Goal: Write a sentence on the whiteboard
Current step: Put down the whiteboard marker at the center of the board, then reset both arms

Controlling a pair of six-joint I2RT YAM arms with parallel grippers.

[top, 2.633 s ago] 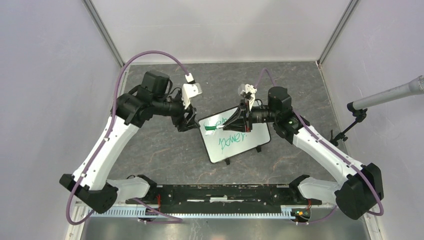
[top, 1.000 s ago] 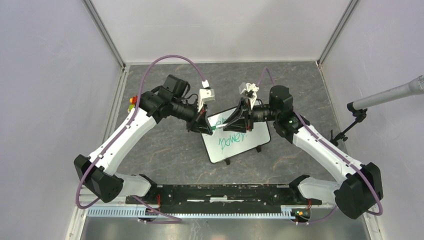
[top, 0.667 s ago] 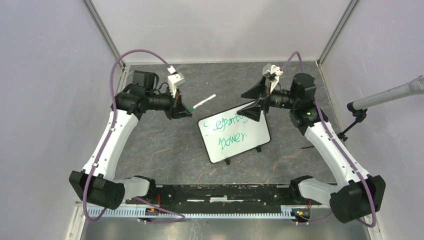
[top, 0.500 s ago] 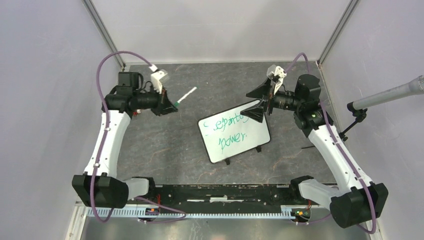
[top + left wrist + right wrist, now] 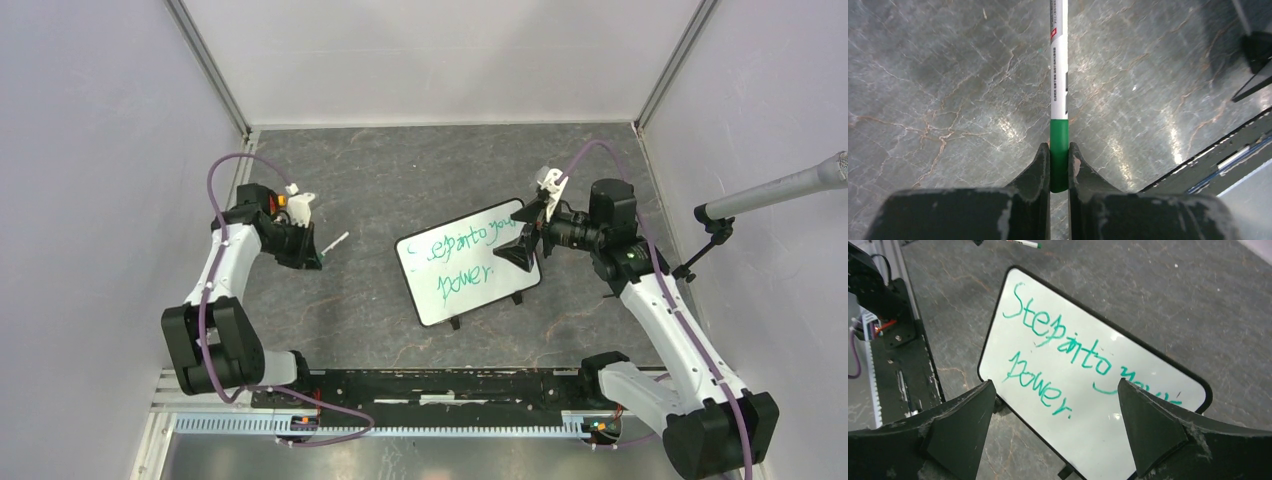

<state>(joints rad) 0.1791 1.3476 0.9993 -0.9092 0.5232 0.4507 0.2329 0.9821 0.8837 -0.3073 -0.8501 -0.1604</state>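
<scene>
Looks about done to me: board (image 5: 468, 262) stands mid desk (image 5: 400, 170) with the sentence (image 5: 1063, 352) in two green lines, left jaws clenched on the marker (image 5: 1058, 100) well off left, probably lowering it to the table, right jaws wide open beside it, empty.

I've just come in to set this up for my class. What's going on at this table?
A small whiteboard stands on the table. The sentence on it, in green marker, reads "Step into your power." over two lines. The left gripper is shut on a marker, pinching its green end, off to the board's left. The right gripper hangs open by the board's right edge, holding nothing.
</scene>
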